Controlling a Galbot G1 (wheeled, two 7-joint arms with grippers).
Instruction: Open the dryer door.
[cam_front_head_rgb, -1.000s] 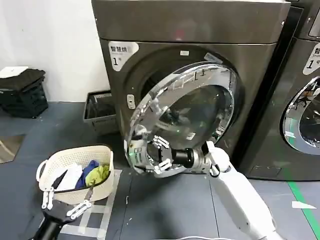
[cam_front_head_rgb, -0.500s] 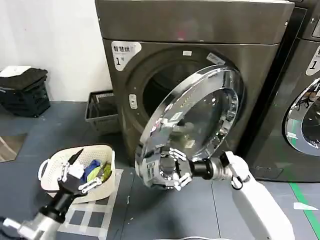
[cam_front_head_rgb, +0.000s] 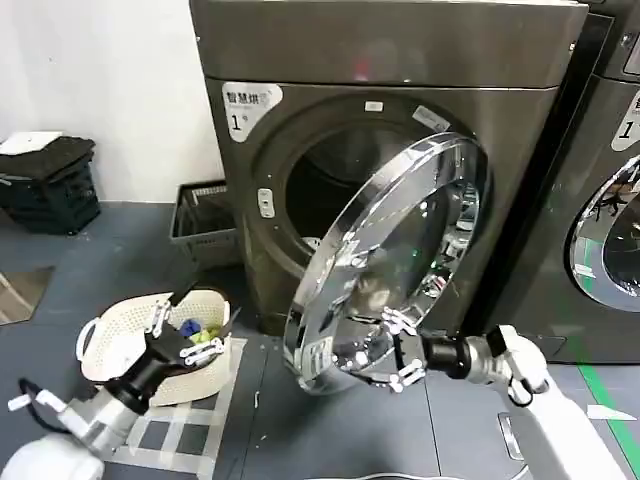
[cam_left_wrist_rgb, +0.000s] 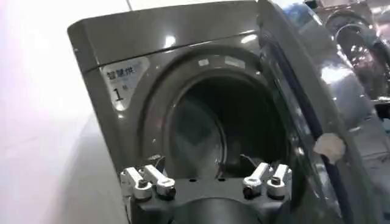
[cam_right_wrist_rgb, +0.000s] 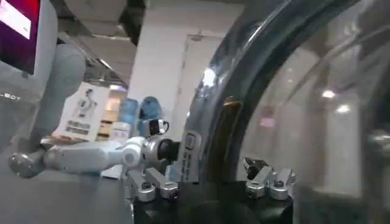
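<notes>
Dryer door (cam_front_head_rgb: 400, 250) ajar, rim against open R pincer (cam_front_head_rgb: 397, 350)

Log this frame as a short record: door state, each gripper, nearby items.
dryer door: swung partly open, drum opening exposed
dryer: "1" sticker on front
right gripper: open, at the door's lower chrome rim
left gripper: open, raised in front of the laundry basket
second machine: door closed

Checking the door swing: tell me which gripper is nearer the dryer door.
Right. The right gripper is up against the lower rim of the dryer door. The left gripper hangs open over the laundry basket, well off to the side.
</notes>
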